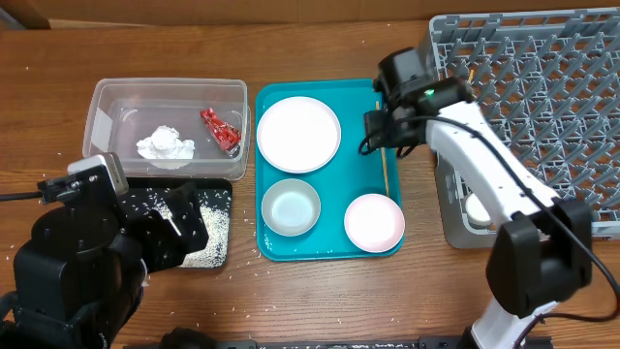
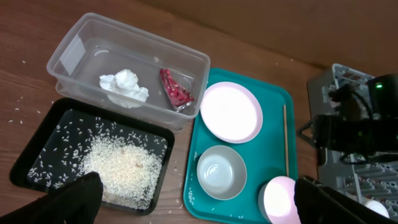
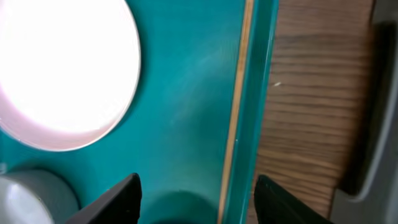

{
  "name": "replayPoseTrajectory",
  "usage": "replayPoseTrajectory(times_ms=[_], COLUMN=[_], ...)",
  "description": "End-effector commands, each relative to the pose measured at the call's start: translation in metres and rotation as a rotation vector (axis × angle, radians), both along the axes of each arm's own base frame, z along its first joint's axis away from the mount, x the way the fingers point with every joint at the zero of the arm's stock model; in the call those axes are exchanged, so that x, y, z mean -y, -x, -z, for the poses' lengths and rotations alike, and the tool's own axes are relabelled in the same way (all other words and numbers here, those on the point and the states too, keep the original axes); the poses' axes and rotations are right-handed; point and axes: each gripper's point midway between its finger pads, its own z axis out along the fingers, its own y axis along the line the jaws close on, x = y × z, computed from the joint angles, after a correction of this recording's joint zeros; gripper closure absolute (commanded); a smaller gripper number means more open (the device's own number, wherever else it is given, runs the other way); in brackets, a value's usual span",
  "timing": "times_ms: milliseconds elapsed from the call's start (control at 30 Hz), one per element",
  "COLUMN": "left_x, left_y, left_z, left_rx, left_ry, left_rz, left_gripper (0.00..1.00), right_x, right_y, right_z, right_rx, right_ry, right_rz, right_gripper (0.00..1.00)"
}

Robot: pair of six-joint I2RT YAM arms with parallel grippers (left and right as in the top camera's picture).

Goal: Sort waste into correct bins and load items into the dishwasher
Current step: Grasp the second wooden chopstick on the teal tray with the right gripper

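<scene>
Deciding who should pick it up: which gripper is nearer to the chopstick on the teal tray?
Right. The right gripper hovers directly over the chopstick; the left gripper is far off, by the black tray.

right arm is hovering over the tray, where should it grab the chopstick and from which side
Take the chopstick near mid-length, coming straight down with the open right end effector and closing across its thin width. It lies flat, tight along the right wall of the teal tray, so a side approach looks blocked and the wall side leaves little room.
</scene>
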Motion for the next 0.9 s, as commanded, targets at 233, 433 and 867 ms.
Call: replayPoseTrajectory(times_ms=[233, 433, 867], left_x=[-0.001, -0.001, -0.002], left_y=[0.002, 0.003, 0.006], left_z=[-0.001, 0.0, 0.004], left_rx=[-0.003, -0.009, -0.027], left_ry=[-0.002, -0.004, -0.011], left_rz=[0.002, 0.002, 0.001], left_gripper=[0.0, 0.0, 0.0], right_x=[0.013, 0.011, 0.056], right_y=[0.018, 0.025, -0.036], right_z=[0.103, 0.115, -0.043], right_rx=[-0.222, -0.27, 0.088], right_ry=[0.082, 0.077, -0.04], right_rz=[0.059, 0.055, 0.191], right_gripper=[0.62, 0.96, 0.96])
